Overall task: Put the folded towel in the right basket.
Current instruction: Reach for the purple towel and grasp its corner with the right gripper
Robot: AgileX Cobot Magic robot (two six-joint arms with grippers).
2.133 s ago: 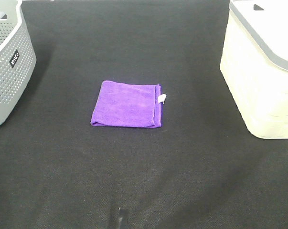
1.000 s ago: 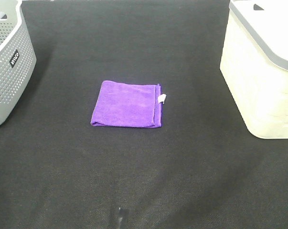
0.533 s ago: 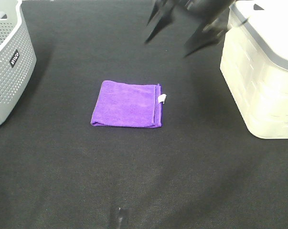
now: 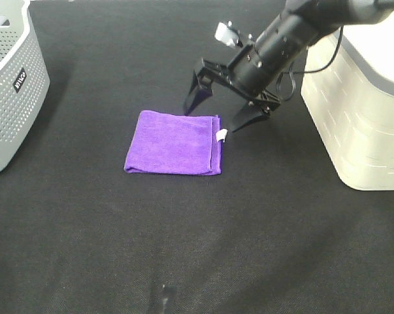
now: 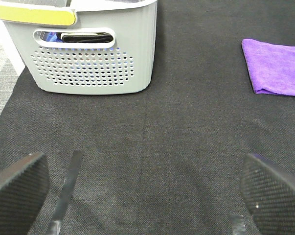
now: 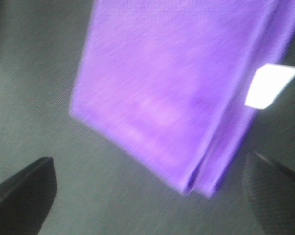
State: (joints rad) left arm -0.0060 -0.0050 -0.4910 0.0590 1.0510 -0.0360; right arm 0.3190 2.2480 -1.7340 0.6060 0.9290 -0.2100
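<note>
The folded purple towel [image 4: 174, 142] lies flat on the black table, with a white tag [image 4: 221, 135] at its right edge. My right gripper [image 4: 212, 118] is open, tilted down just above the towel's far right edge, one finger on each side of that corner. In the right wrist view the towel [image 6: 176, 93] fills the frame between the open fingers [image 6: 20, 196], blurred. The right basket [image 4: 360, 111] is cream with a grey rim, at the right. My left gripper [image 5: 145, 191] is open and empty, well above the table, far from the towel [image 5: 277, 66].
A grey perforated basket [image 4: 10, 85] stands at the far left; the left wrist view shows it [image 5: 88, 54] with dark items inside. The right arm's cable hangs beside the cream basket.
The right arm has come in from the upper right and dropped to the towel's far right edge with its jaws open. The towel has not moved.
</note>
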